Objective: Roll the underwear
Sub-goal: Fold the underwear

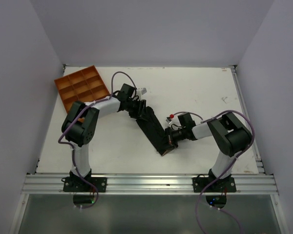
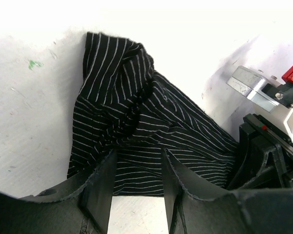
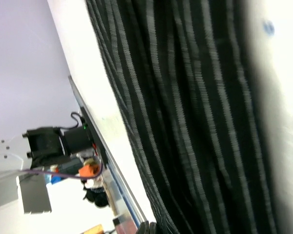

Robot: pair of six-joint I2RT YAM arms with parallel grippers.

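Striped black underwear stretched in a slanted strip between the two tools on the white desk.

The flat white desk (image 1: 205, 97) carries an orange plastic tray of square compartments (image 1: 81, 87) at its far left corner, well apart from the soft black underwear with thin pale stripes (image 1: 154, 129), which lies mid-desk as a narrow band running from far left to near right, bunched into folds at one end (image 2: 136, 112) and showing a reddish-brown edge at its near end. The left tool (image 2: 139, 156) stands over the far end, its fingers parted with the cloth's edge lying between them. The right tool (image 1: 173, 138) is closed at the strip's near end, and I cannot tell whether it pinches the fabric.
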